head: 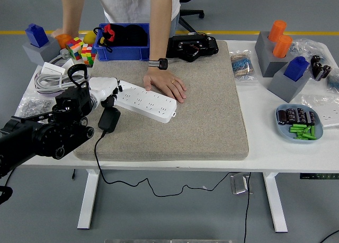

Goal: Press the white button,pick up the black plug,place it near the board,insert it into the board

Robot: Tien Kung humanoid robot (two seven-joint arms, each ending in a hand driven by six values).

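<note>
The robot's black left arm (37, 137) reaches in from the lower left, ending in a white left hand (104, 90) held low, its dark fingertips (112, 97) curled downward and closed on nothing. Beyond that hand and to its right, a person's hand (167, 87) lies flat, palm down, fingers spread, forearm rising away.

Black plug (109, 119) lies just beside white board (144, 101).
</note>
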